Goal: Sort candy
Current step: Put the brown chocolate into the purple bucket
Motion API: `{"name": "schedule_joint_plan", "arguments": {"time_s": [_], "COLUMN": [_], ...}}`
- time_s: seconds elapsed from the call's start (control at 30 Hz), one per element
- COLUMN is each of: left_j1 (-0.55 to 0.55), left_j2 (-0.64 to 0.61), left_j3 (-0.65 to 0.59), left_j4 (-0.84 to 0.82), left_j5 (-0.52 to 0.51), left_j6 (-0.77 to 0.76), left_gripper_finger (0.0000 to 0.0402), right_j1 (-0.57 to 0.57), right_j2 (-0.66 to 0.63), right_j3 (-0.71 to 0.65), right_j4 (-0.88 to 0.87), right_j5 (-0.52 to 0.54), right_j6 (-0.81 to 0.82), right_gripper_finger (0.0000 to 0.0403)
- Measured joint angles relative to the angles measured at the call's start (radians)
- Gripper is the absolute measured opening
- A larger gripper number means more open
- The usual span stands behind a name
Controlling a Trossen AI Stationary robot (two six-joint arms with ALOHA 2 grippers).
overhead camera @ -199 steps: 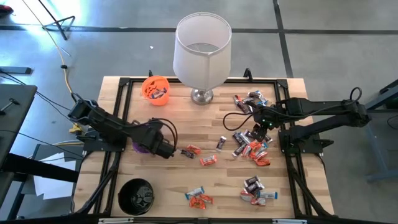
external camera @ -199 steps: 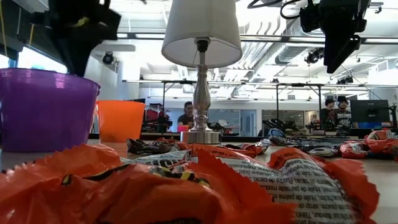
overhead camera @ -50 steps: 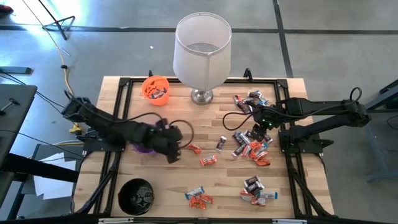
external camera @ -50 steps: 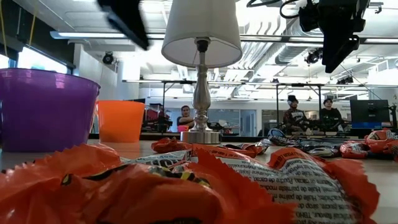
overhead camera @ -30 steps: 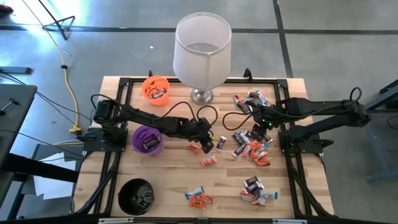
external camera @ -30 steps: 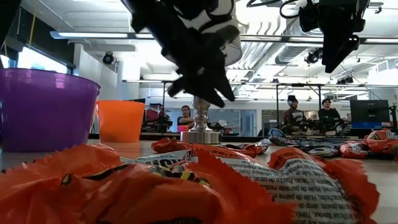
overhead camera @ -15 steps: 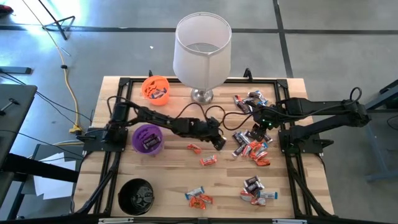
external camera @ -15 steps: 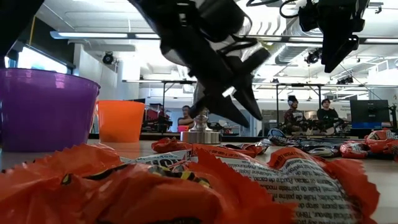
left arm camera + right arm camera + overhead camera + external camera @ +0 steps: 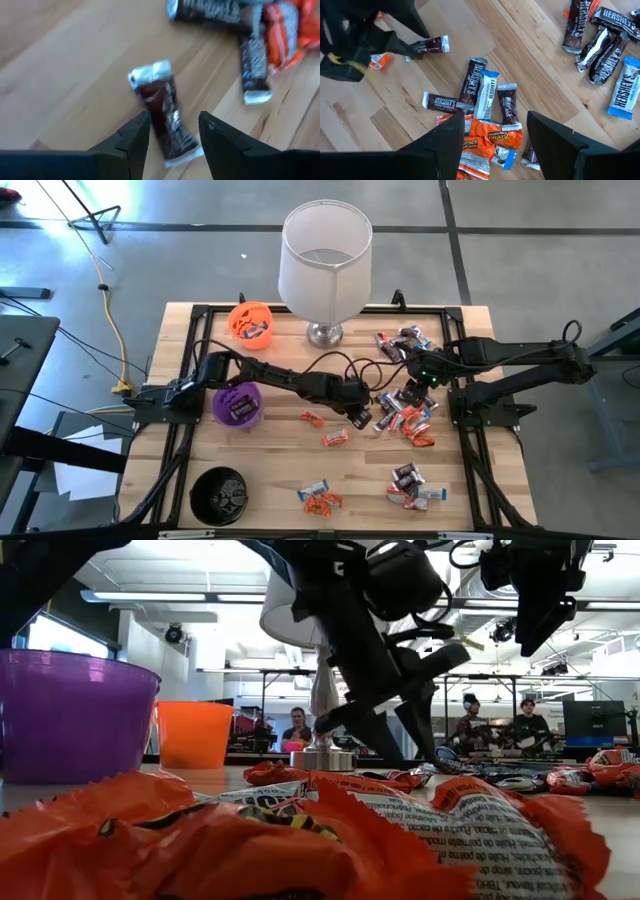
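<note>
A dark brown candy (image 9: pixel 161 111) with silver ends lies flat on the wooden table (image 9: pixel 270 470). My left gripper (image 9: pixel 173 116) is open low over it, one finger on each side of its near end; the frames show no touch. In the high view the left gripper (image 9: pixel 361 416) reaches to the table's middle, beside the right-hand candy pile (image 9: pixel 403 418). My right gripper (image 9: pixel 425 376) hangs open above that pile (image 9: pixel 485 107), holding nothing. More candy lies loose: orange pieces (image 9: pixel 335 439), a far group (image 9: pixel 405 340) and two near groups (image 9: pixel 320 498).
A purple cup (image 9: pixel 238 404), an orange cup (image 9: pixel 250 320) and a black cup (image 9: pixel 220 495) stand along the table's left side, the first two with candy inside. A white-shaded lamp (image 9: pixel 325 265) stands at the far edge. People sit in the room beyond (image 9: pixel 495 725).
My left gripper has travelled from beside the purple cup toward the table's right edge and sunk lower, ending over the dark brown candy. Its fingers have spread a little wider. The candy has stayed where it was.
</note>
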Motion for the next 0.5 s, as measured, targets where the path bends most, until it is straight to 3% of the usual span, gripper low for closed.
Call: {"name": "schedule_joint_plan", "arguments": {"time_s": [0.2, 0.5], "left_j1": [0.001, -0.005], "left_j2": [0.037, 0.037], "left_j3": [0.002, 0.002], "left_j4": [0.028, 0.009], "left_j5": [0.021, -0.022], "left_j6": [0.007, 0.164], "left_gripper_finger": [0.0157, 0.0140], "right_j1": [0.000, 0.000], "right_j2": [0.000, 0.000], "right_j3": [0.000, 0.000], "right_j4": [0.002, 0.006], "right_j5": [0.000, 0.000], "right_j6": [0.000, 0.000], "right_gripper_finger": [0.0211, 0.0211]}}
